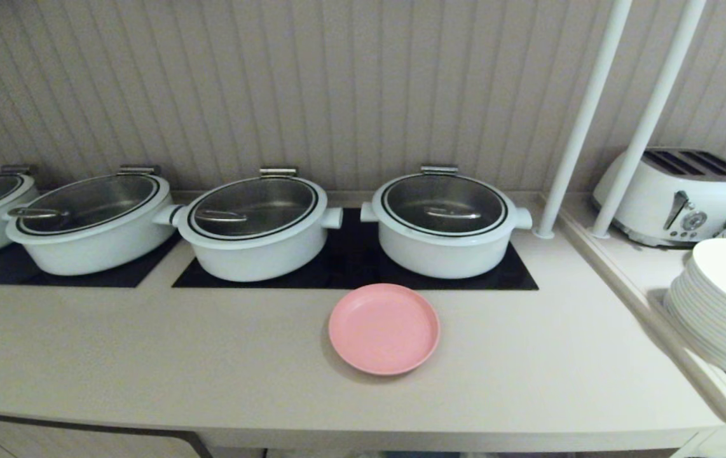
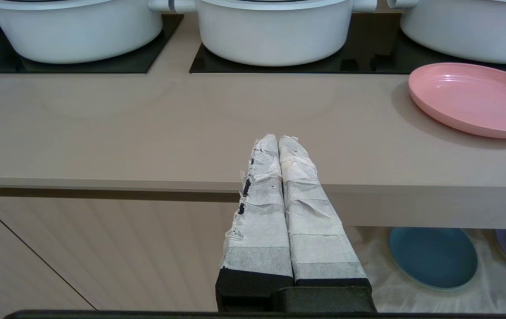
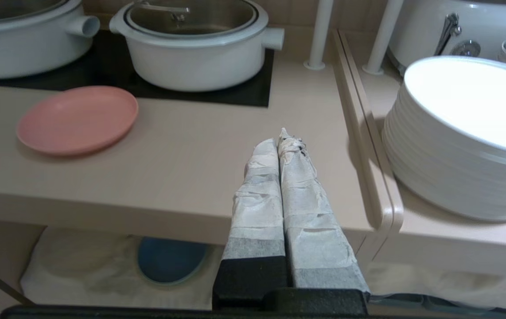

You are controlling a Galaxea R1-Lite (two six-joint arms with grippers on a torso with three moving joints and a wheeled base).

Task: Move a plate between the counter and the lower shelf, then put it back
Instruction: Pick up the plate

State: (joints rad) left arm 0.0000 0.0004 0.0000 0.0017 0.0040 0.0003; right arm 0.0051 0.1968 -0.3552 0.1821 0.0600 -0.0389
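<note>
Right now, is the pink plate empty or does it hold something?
Empty: the pink plate lies flat on the counter, its inside bare.

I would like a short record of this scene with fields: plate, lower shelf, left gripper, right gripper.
plate: pink plate lies flat on the counter, in front of the white pots
lower shelf: cloth-covered lower shelf holds a blue plate
left gripper: left gripper shut, empty, at the counter's front edge
right gripper: right gripper shut, empty, right of the pink plate
</note>
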